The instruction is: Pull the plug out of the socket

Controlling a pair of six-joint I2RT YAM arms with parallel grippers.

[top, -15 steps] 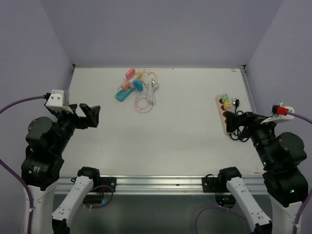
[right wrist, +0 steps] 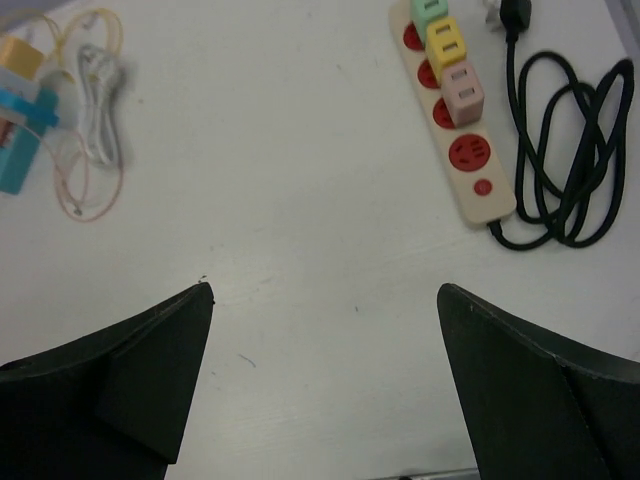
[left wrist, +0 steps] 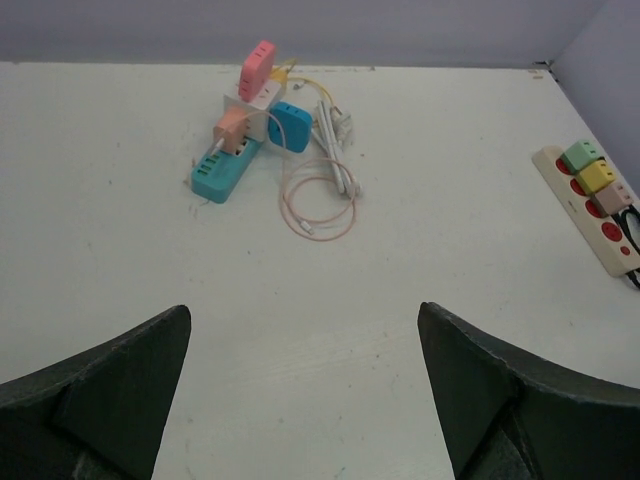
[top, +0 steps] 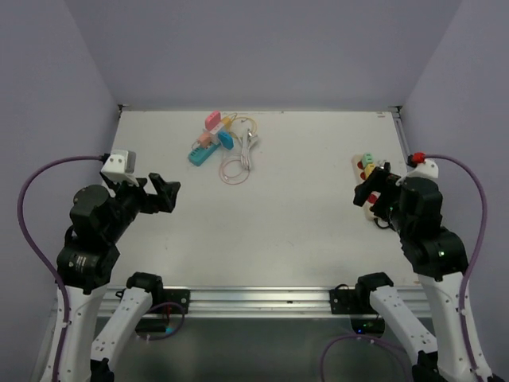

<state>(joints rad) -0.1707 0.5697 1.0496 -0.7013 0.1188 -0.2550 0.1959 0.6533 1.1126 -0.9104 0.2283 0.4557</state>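
A cream power strip with red sockets lies at the table's right side. A green plug, a yellow plug and a pink plug sit in it in a row. The strip also shows in the left wrist view, and in the top view my right arm partly covers it. My right gripper is open and empty, hovering just left of the strip; its jaws stand wide apart over bare table. My left gripper is open and empty at the left side.
A teal power strip with pink, orange and blue adapters and coiled white and pink cables lies at the back centre. The cream strip's black cord is bundled to its right, near the table's right edge.
Both arms have swung inward over the table. The right gripper has moved down and left, next to the cream strip. The left gripper has moved a little right.
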